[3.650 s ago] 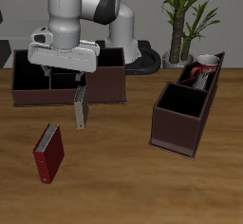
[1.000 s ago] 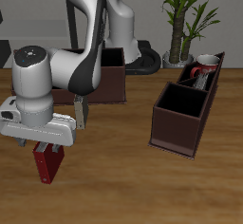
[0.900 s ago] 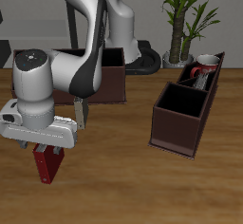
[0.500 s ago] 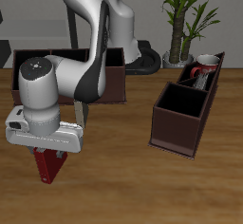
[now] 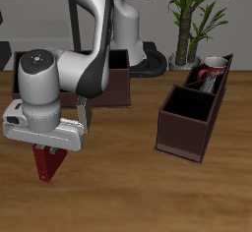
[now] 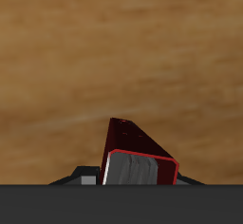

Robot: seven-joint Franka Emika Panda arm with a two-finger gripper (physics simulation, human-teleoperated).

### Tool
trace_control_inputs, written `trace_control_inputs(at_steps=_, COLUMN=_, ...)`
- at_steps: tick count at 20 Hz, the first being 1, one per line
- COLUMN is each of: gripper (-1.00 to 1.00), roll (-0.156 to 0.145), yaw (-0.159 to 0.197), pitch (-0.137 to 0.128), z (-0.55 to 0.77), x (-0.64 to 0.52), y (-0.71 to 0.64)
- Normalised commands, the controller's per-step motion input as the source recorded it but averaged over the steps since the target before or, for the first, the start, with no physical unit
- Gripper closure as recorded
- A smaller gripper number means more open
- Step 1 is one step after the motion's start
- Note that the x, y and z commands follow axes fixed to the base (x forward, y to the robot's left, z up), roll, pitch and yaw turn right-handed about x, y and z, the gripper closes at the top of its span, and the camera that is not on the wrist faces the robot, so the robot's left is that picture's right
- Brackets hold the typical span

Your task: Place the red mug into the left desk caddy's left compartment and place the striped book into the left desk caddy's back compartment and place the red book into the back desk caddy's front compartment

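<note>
My gripper (image 5: 47,151) is shut on the red book (image 5: 45,164) near the table's front edge and holds it tilted, just above the wood. The wrist view shows the red book (image 6: 138,157) between the fingers, with bare table beyond it. The striped book (image 5: 83,112) stands in front of the back desk caddy (image 5: 116,77), partly hidden by my arm. The red mug (image 5: 209,75) sits in the far end compartment of the left desk caddy (image 5: 187,128).
A potted plant (image 5: 189,20) stands at the back, beside the left desk caddy. My arm and its base cover much of the back desk caddy.
The gripper came down over the red book and closed on it. The book has risen a little and now hangs tilted in the fingers.
</note>
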Motion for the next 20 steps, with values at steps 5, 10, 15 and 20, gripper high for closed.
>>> trace_control_inputs(at_steps=5, gripper=1.00, roll=-0.132, yaw=-0.016, pitch=-0.053, z=0.62, x=-0.43, y=0.02)
trace_control_inputs(at_steps=10, gripper=1.00, roll=0.033, yaw=0.045, pitch=-0.123, z=0.68, x=-0.83, y=0.15)
trace_control_inputs(at_steps=15, gripper=1.00, roll=-0.023, yaw=0.064, pitch=-0.019, z=0.26, x=-0.53, y=-0.07)
trace_control_inputs(at_steps=20, gripper=1.00, roll=-0.024, yaw=0.035, pitch=-0.017, z=0.22, x=-0.53, y=-0.16)
